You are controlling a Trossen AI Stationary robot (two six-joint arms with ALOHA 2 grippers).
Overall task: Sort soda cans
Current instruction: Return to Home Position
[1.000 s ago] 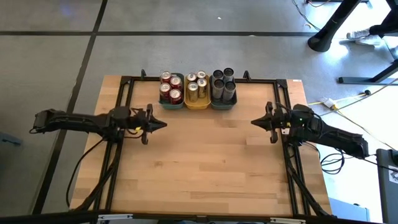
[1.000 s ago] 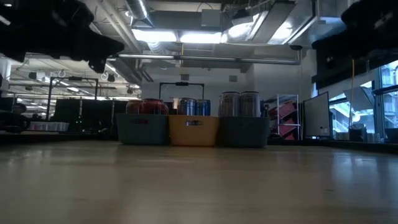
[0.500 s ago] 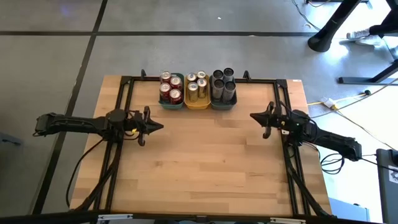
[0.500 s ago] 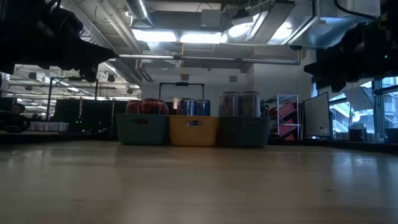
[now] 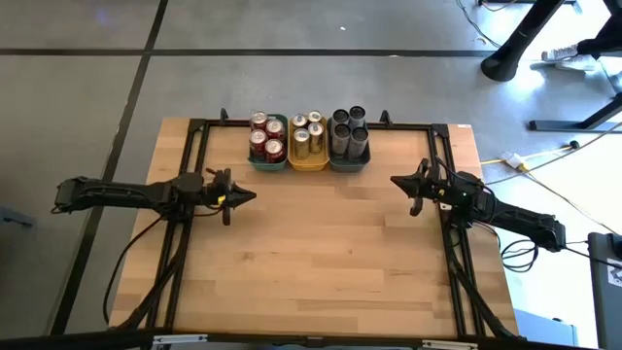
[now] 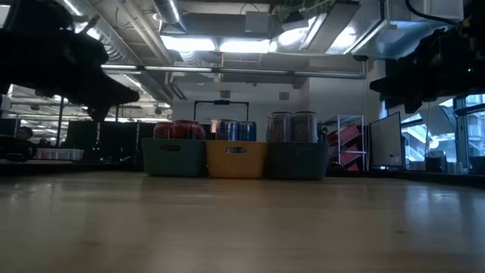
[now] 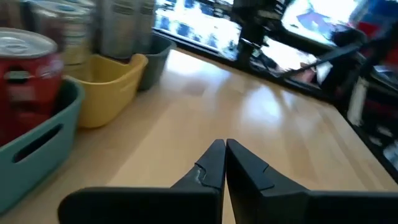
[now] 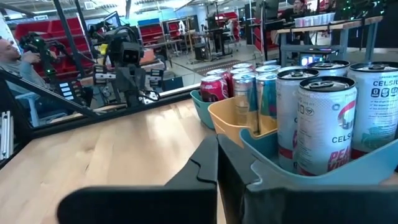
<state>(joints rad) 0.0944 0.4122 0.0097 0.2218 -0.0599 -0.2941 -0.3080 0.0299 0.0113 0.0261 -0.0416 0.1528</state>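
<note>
Three trays stand side by side at the table's far edge. Red soda cans [image 5: 264,138] stand upright in the teal tray [image 5: 268,165], gold cans [image 5: 307,136] in the yellow tray [image 5: 309,167], and dark grey cans [image 5: 348,133] in the grey-blue tray [image 5: 348,167]. My left gripper [image 5: 251,195] hovers shut and empty near the table's left edge, pointing toward the middle; in its wrist view [image 7: 225,144] the fingertips meet. My right gripper [image 5: 395,183] hovers shut and empty near the right edge, its fingertips [image 8: 217,140] beside the grey-blue tray [image 8: 311,180].
A black metal frame [image 5: 311,124] runs round the table's edges, just behind the trays. Bare wood [image 5: 321,253] fills the middle and near part of the table. A person [image 8: 9,50] shows in the room beyond the table in the right wrist view.
Both grippers have sunk toward the table while staying shut and empty. My left gripper has kept sinking until now and has rolled a little. My right gripper came down in the first half second and has stood still since. The cans and trays have not moved.
</note>
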